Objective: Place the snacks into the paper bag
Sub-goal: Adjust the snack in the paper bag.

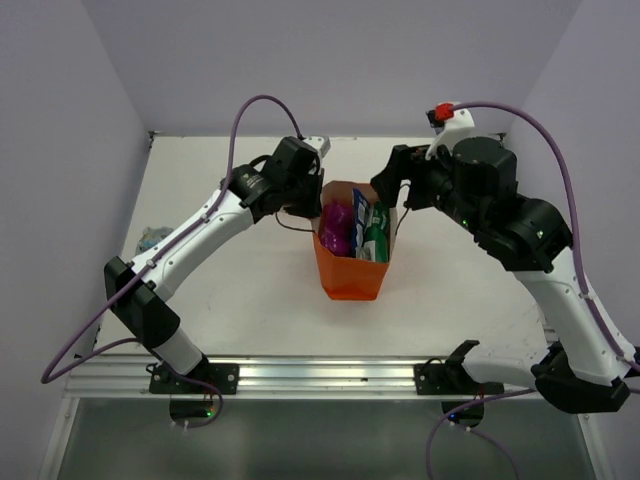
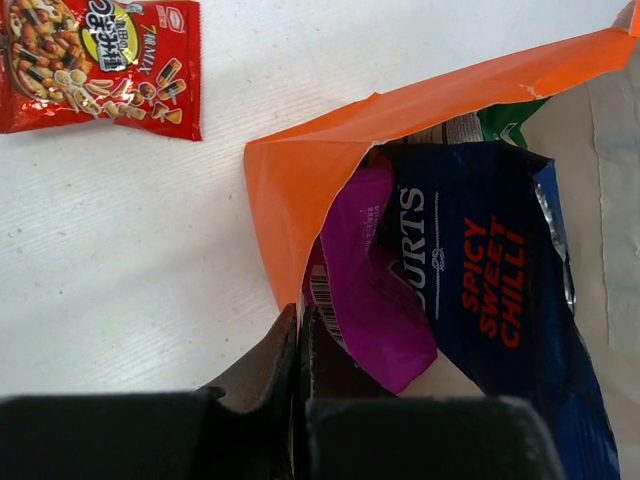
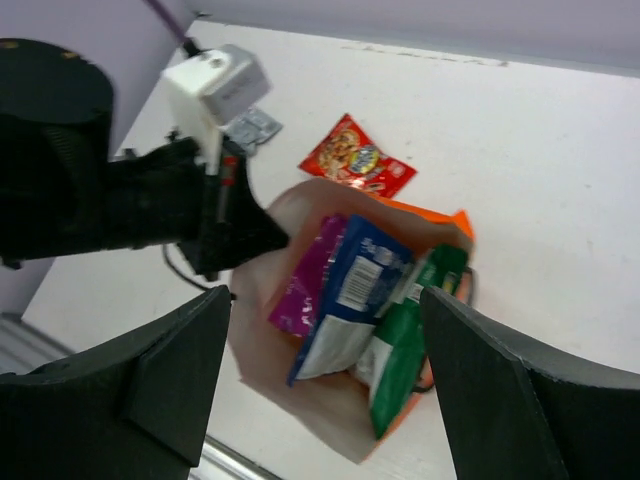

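Paper bag (image 1: 350, 275) stands open mid-counter (image 1: 230, 290), with the magenta packet (image 2: 375, 290), dark blue packet (image 2: 490, 300) and green-and-white packet (image 3: 410, 330) inside. Red packet (image 2: 100, 65) and silver-grey packet (image 3: 255, 128) lie on the counter beyond it. Left fingers (image 2: 262, 372) pinch the bag's rim. Right fingers (image 3: 170, 380) hang spread wide over the bag, holding nothing.

Six snacks: a red packet (image 3: 357, 158), a purple packet (image 3: 306, 280), a blue packet (image 3: 350, 292), a green packet (image 3: 400, 345), a silver packet (image 3: 252, 128), a grey-green packet. One paper bag (image 1: 350, 280). One left arm (image 1: 200, 225), one right arm (image 1: 530, 235).
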Controlling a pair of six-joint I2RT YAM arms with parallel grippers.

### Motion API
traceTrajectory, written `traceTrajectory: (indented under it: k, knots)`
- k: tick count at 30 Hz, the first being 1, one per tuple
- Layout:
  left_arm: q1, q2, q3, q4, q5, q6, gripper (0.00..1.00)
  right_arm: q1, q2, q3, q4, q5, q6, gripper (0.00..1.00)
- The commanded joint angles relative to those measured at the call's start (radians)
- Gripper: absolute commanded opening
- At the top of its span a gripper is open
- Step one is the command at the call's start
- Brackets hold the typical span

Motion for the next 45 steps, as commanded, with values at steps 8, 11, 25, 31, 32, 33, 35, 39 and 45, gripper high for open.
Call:
traceTrajectory:
  k: [8,11,25,31,32,33,35,39,45]
  knots:
    - [-0.002,-0.084,-0.017,0.135,0.056,0.005,0.0,0.2,0.322,0.18,-0.265,0.2,0.087,0.85]
    - [-0.002,-0.09,-0.018,0.133,0.043,0.008,0.0,0.2,0.339,0.125,-0.259,0.232,0.129,0.8]
    - [0.0,-0.072,-0.038,0.13,0.02,0.024,0.0,0.133,0.315,-0.204,-0.092,0.277,0.192,0.61]
    - [0.0,-0.049,-0.041,0.121,0.023,0.028,0.0,0.084,0.296,-0.258,0.004,0.203,0.132,0.36]
    - [0.0,-0.047,-0.037,0.116,0.023,0.03,0.0,0.082,0.284,-0.239,0.01,0.185,0.114,0.29]
    - [0.0,-0.046,-0.032,0.112,0.02,0.031,0.0,0.084,0.277,-0.226,0.01,0.176,0.079,0.22]
    - [0.0,-0.04,-0.023,0.112,0.016,0.042,0.0,0.084,0.244,-0.174,0.002,0.154,0.011,0.09]
    - [0.0,-0.021,0.015,0.108,0.007,0.073,0.0,0.082,0.23,-0.036,-0.068,0.041,-0.104,0.01]
    - [0.0,0.02,0.098,0.119,-0.018,0.218,0.0,0.082,0.235,0.106,-0.18,-0.143,-0.233,0.0]
